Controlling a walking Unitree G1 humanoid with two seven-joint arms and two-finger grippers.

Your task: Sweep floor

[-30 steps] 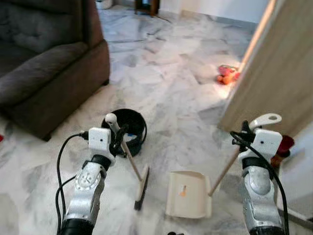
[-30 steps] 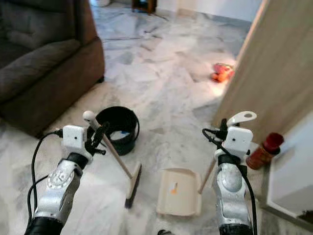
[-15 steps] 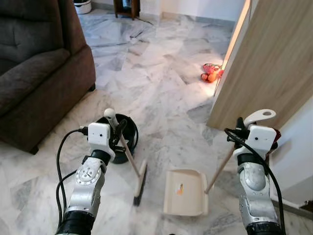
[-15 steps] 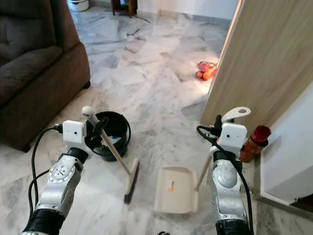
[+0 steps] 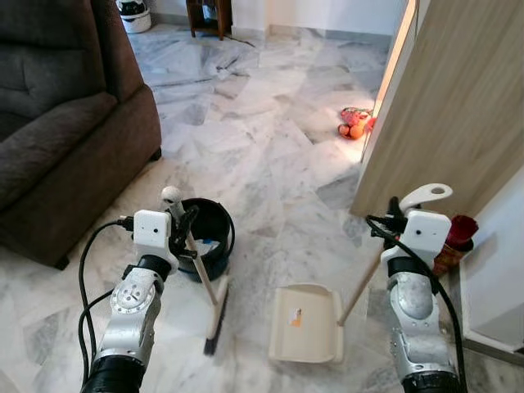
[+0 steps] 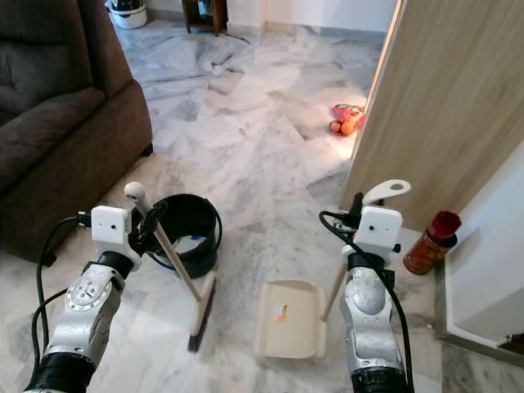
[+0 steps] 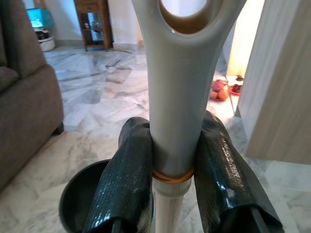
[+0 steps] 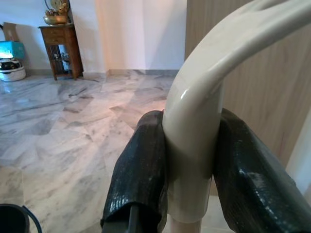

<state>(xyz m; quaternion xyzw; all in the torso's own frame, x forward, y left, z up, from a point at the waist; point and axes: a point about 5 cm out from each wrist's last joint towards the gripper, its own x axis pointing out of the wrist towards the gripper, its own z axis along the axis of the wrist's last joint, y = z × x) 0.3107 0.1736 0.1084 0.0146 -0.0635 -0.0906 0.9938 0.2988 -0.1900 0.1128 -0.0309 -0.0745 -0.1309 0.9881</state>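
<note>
Your left gripper [image 7: 170, 194] is raised beside the black bucket [image 5: 209, 237], fingers clamped on the broom [image 5: 201, 278] near its grey handle top; the wooden stick slants down to the bristle head on the marble floor [image 5: 270, 155] just in front of the bucket. Your right gripper [image 8: 189, 179] is closed on the cream dustpan [image 5: 307, 323] handle, its tray lying flat on the floor to the right of the bucket, near the broom head.

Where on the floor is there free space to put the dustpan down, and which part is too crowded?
Bare marble floor lies between the sofa and the wooden door, up to the orange items. It is crowded near the robot: the black bucket stands just behind the broom, the dustpan lies beside it, and a red bottle stands by the door.
</note>
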